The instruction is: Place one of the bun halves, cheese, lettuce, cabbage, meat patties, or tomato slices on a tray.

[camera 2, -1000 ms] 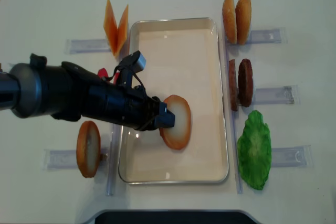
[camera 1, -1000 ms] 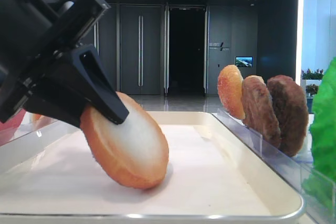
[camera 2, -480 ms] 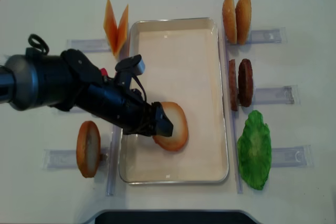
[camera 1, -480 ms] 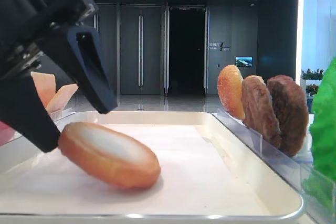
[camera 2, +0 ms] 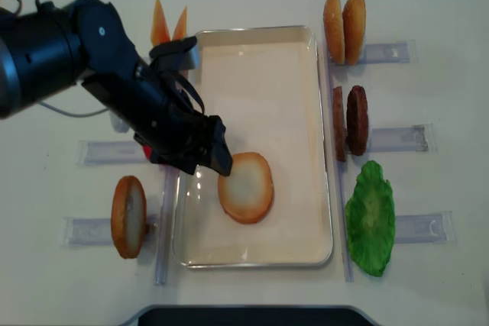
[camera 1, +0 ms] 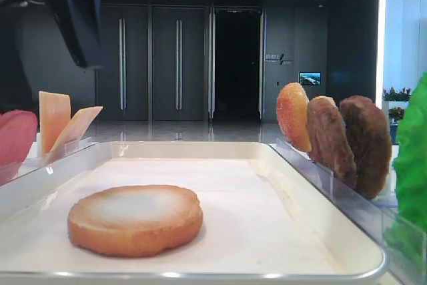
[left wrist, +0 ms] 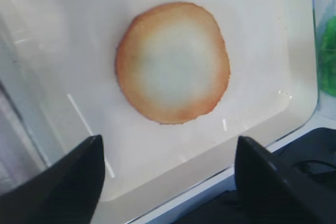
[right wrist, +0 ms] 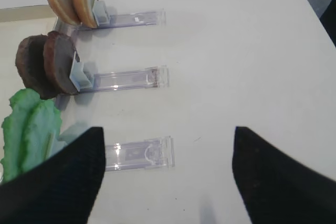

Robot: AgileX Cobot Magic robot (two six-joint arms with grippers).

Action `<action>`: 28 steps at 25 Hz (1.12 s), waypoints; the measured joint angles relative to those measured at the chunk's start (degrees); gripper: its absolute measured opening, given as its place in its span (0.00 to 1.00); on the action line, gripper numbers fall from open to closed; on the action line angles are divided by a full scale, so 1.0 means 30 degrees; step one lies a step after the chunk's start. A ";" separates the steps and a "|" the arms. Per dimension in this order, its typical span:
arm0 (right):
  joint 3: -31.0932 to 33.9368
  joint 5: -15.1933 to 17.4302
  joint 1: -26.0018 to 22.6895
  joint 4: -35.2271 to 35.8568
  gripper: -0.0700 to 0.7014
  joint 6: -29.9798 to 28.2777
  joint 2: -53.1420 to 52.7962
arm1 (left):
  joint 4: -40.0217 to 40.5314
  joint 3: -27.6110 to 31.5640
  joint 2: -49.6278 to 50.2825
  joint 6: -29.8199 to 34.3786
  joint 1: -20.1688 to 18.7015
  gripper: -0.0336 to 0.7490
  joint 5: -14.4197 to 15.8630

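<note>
Bun half (camera 2: pixel 245 187) lay flat on the tray (camera 2: pixel 298 36), pale toasted face up, toward the 7 o'clock part of the lining in the overhead view. Nothing touched it. Left gripper (camera 2: pixel 200 156) hung above the tray's 9 o'clock rim, its fingers (left wrist: pixel 63 182) spread wide and empty; the left wrist view looked straight down on the bun between them, with clear lining all round it.

Right gripper (right wrist: pixel 165 177) hovered over bare tabletop (right wrist: pixel 236 51) beside the clear plastic holders (right wrist: pixel 137 153), fingers likewise spread, holding nothing.

Other stock sat outside the tray: cheese slices (camera 2: pixel 168 28) at 11 o'clock, a second bun half (camera 2: pixel 128 216) upright at 8 o'clock, two orange grainy buns (camera 2: pixel 344 28) at 1 o'clock, meat patties (camera 2: pixel 350 121) at 3 o'clock, lettuce (camera 2: pixel 371 217) at 4 o'clock. A pinkish tomato slice (camera 1: pixel 15 141) showed at the low view's left edge.

Judgement: the placement looked done, since one item rested in the tray and was released. What seemed left was only for the left arm to draw clear.
</note>
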 joint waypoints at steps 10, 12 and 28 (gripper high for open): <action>0.0000 0.0000 0.0000 0.0000 0.76 0.0000 0.0000 | 0.5684 -0.1955 -0.1924 -0.2554 0.2102 0.79 0.4991; 0.0000 0.0000 0.0000 0.0000 0.76 0.0000 0.0000 | 0.6533 -0.1955 -0.2037 -0.2590 0.3080 0.79 0.5812; 0.0000 0.0000 0.0000 0.0000 0.76 0.0000 0.0000 | 0.9638 -0.1659 -0.3420 -0.2590 0.7373 0.79 0.6272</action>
